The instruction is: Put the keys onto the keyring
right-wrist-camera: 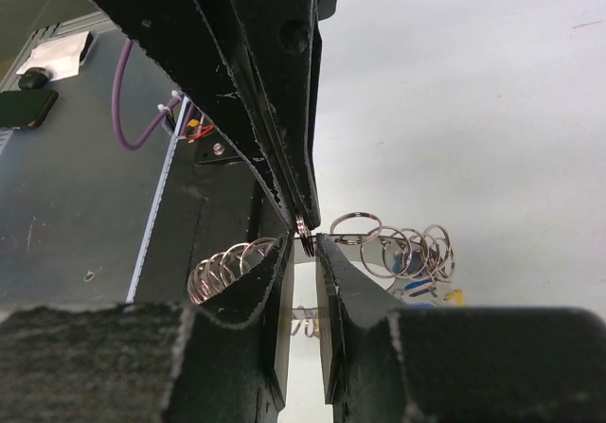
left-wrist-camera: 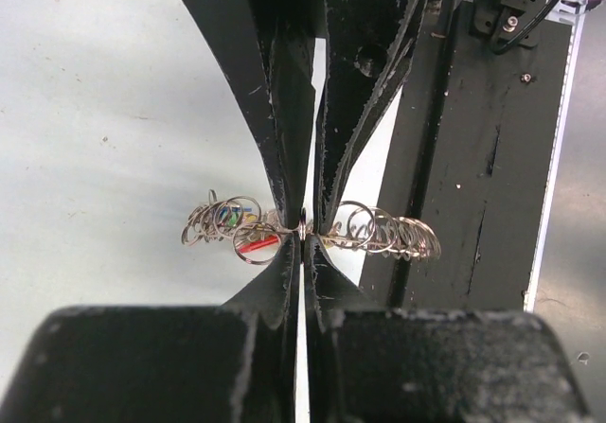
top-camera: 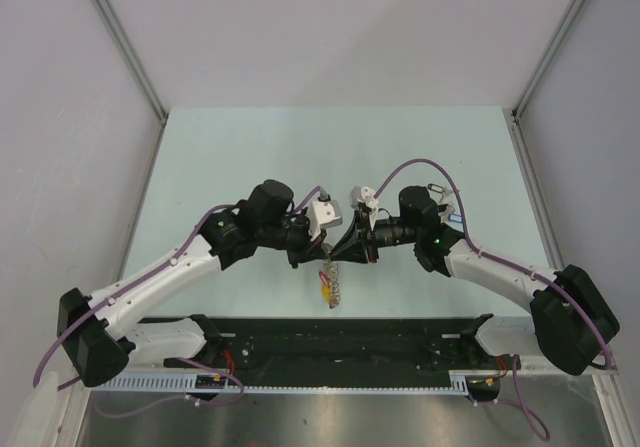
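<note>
Silver keyring (left-wrist-camera: 383, 234): hangs in the air between the two arms, above the near middle of the counter (top-camera: 250, 147), with its small rings and coloured tags dangling.
Risk: I reckon the thin wire could twist or slip out of the pinch if the right side pushes on it. The whole bunch would then drop to the counter.
Second risk: no loose key is in either grip, so opening the ring now looks premature.
Left fingers (left-wrist-camera: 279, 276): pressed together on the ring's wire.
Right fingers (right-wrist-camera: 336, 281): a narrow gap apart, tips just beside the same stretch of wire, not clamped on it.
Loose keys (top-camera: 437, 189): lie on the counter to the far right, well apart from the ring.
Arm pose: both elbows are bent inward and the wrists meet nose to nose.
</note>
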